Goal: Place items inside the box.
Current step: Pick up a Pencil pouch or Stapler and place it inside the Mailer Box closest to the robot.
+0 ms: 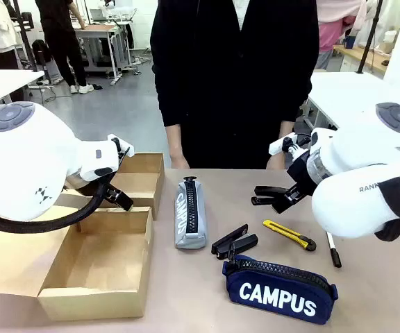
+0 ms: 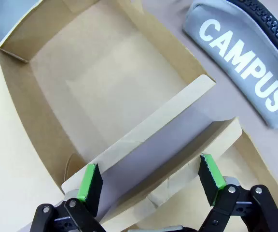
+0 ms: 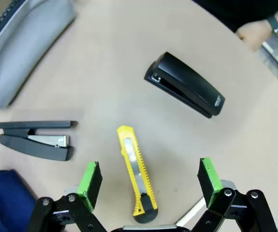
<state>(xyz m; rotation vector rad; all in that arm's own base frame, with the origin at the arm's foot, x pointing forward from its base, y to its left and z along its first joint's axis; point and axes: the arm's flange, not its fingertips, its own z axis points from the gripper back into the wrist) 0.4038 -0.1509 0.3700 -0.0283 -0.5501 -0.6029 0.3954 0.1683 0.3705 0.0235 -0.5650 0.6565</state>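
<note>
Nothing lies in the open cardboard box (image 1: pixel 92 303) yet; all 6 items wait on the table (image 1: pixel 380 298). The left gripper (image 2: pixel 151 181) hovers over its stiff inner wall, fingers spread and empty. Then come the soft grey zip pencil case (image 1: pixel 190 214), the two hard black staplers (image 1: pixel 235 241), the padded navy "CAMPUS" case (image 1: pixel 280 290), the slim yellow utility knife (image 3: pixel 134 169) beneath the right gripper (image 3: pixel 148 176), whose fingers are spread, and the thin marker pen (image 1: pixel 333 251).
</note>
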